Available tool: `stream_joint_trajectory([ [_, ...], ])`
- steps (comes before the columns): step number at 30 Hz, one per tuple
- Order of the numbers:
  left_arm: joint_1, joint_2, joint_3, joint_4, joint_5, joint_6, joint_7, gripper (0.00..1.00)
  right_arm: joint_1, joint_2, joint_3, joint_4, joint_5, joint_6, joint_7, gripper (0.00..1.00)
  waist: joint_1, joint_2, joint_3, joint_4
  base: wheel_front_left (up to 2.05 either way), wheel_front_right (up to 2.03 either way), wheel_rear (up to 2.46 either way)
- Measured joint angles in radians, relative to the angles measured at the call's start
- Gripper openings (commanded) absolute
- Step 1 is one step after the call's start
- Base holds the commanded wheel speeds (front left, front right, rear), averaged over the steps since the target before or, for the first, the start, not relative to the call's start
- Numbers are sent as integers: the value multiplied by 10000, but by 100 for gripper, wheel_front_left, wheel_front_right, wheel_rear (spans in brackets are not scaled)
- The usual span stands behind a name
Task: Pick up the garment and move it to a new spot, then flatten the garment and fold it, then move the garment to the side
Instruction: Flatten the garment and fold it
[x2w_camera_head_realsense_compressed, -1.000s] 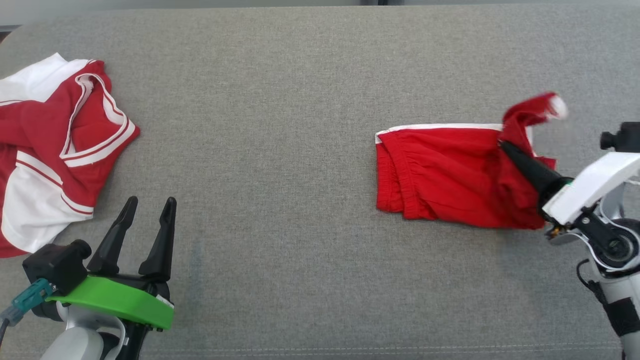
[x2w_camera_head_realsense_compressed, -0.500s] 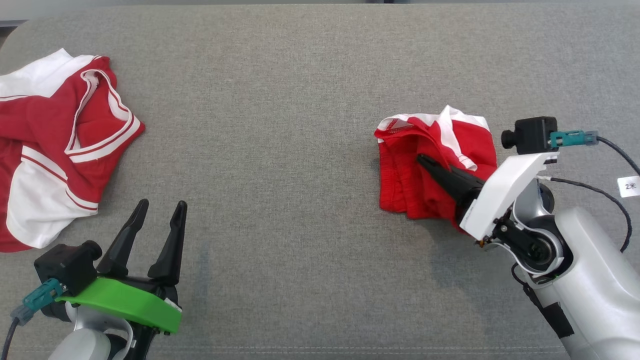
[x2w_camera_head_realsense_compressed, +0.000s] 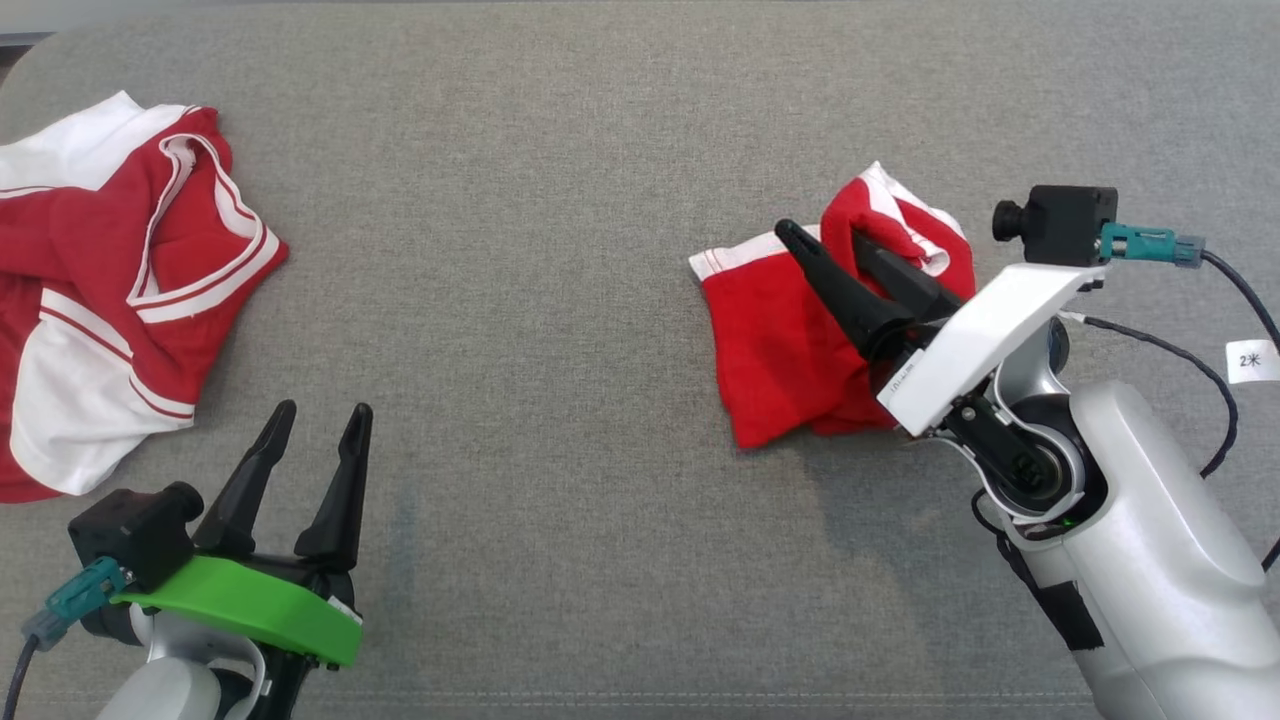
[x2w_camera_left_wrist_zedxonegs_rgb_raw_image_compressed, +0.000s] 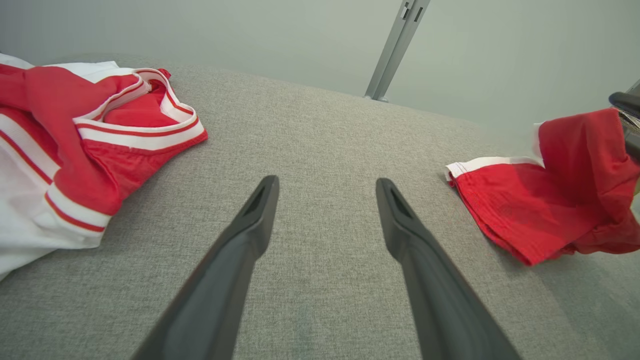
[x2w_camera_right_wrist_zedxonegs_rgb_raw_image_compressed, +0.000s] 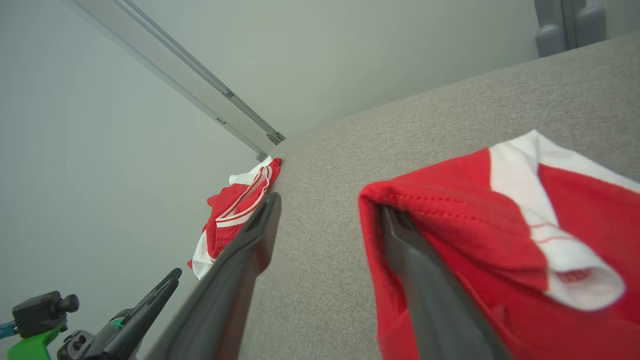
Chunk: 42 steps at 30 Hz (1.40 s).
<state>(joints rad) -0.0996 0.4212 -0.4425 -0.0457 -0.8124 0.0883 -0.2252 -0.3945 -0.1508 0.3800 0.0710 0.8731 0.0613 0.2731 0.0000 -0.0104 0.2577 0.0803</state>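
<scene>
I see red shorts (x2w_camera_head_realsense_compressed: 780, 345) with white trim, a red-and-white shirt (x2w_camera_head_realsense_compressed: 90, 250) with striped edging, and a plain grey tabletop (x2w_camera_head_realsense_compressed: 520, 250).

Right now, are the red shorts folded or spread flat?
Folded, loosely: the red shorts have one end doubled back over the rest, hem bunched up.

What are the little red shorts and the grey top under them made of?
Red shorts: thin soft cloth, matte, probably a sports knit; it crumples and drapes, with stitched white trim. Grey surface: woven-looking upholstery fabric, matte; a fine flecked weave shows, with a stitched seam near the front edge.
</scene>
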Motion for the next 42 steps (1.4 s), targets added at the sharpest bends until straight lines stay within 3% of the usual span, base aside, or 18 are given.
stream_joint_trajectory([
  [12,25,15,240,27,-4,2,-4,100,1062,-1122,-447,-245,-221,-199,-163,100,0,0,-2,-367,0,0,0],
  [20,12,0,42,12,0,0,31,100,1052,-878,123,-173,-403,-182,-73,100,0,0,40,-418,0,0,0],
  [34,-4,-301,-153,305,0,-17,54,100,21,-665,1452,372,-1348,2,585,100,0,0,-35,245,0,0,0],
  [42,-5,-347,-102,359,-2,-19,40,100,-113,-433,1507,58,-1436,31,587,100,0,0,-165,395,0,0,0],
])
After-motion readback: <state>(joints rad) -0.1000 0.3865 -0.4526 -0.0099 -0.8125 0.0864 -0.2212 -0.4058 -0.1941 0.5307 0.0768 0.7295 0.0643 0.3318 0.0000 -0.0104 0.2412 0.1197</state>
